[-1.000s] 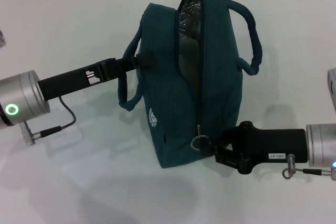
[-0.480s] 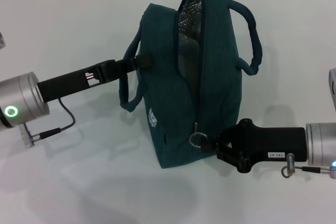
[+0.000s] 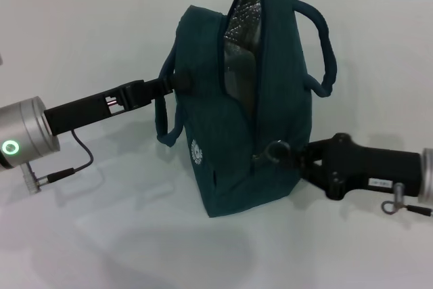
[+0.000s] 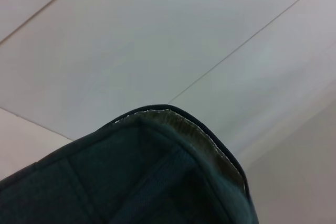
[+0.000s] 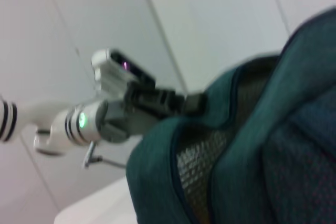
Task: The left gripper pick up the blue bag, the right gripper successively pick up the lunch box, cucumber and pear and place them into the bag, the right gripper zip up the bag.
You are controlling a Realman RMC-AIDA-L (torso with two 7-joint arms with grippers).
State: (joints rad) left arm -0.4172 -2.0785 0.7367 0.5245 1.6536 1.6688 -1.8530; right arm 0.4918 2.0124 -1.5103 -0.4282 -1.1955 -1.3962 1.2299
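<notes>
**Zipping the bag shut**

The bag stands upright on the table, its mouth gaping toward the far end, where the foil lining shows. My left pincer comes in from the left and is clamped on the fabric of the bag's left side, steadying it. My right pincer is pressed against the bag's lower right side, right at the zip pull; I judge it closed on the pull, though I say that with some caution.

I see no lunch box, cucumber or pear on the table, so I take them to be inside already, though the bag's interior is too dark to confirm. That leaves the last step: closing the zip. It looks barely begun, since most of the opening along the top is still wide.

The next move, as I judge it, calls for drawing the pull along the zip track toward the far end, following the curve of the bag's top, while my left pincer holds firm against the drag so the bag neither tips nor slides. The risk is the pull slipping out of my grip.
</notes>
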